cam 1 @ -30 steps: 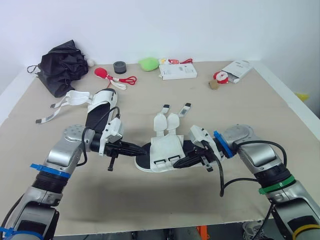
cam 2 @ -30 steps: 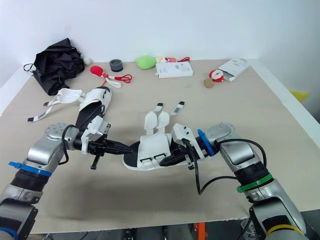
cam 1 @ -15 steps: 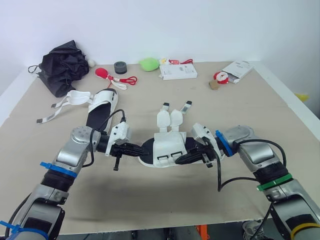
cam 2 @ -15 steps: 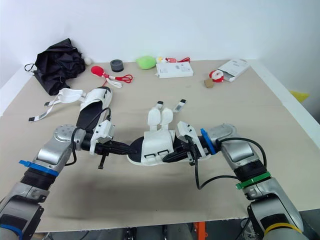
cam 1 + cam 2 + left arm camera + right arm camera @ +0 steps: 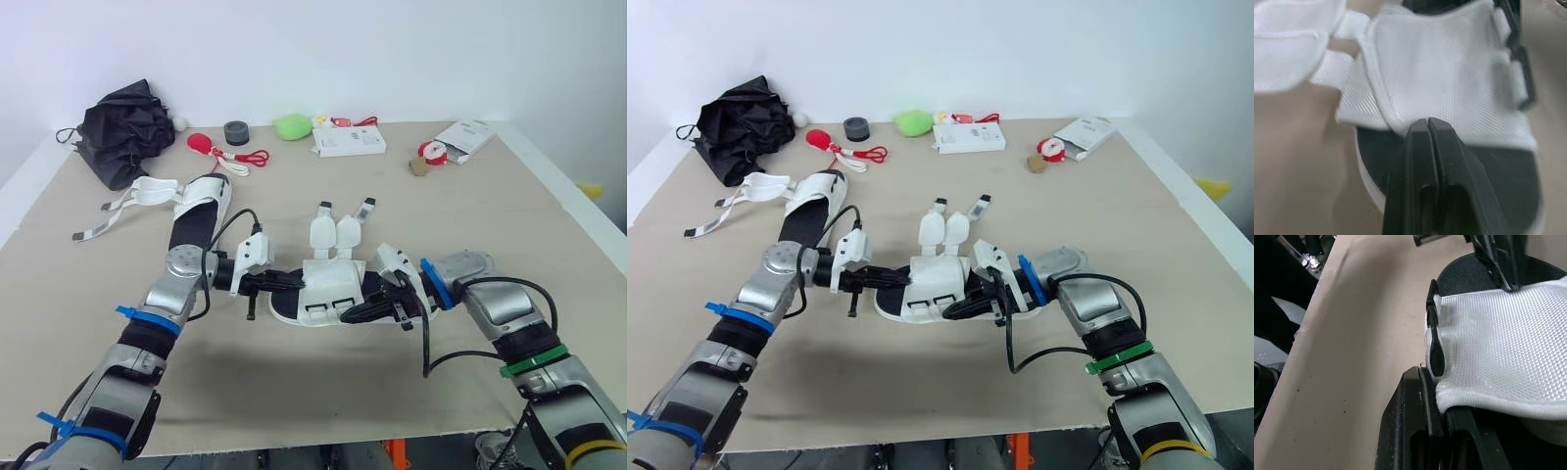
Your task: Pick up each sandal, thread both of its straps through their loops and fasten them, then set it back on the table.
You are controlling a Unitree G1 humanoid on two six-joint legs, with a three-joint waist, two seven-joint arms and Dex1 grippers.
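A white mesh sandal with black sole (image 5: 328, 286) is gripped by the right pincer (image 5: 359, 313); its flap edge is touched by the narrowly closed left pincer (image 5: 297, 283).

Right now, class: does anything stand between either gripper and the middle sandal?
Nothing visible does. The left gripper, shut, has its tips against the sandal's white upper, and the right gripper is shut on that upper's opposite edge.
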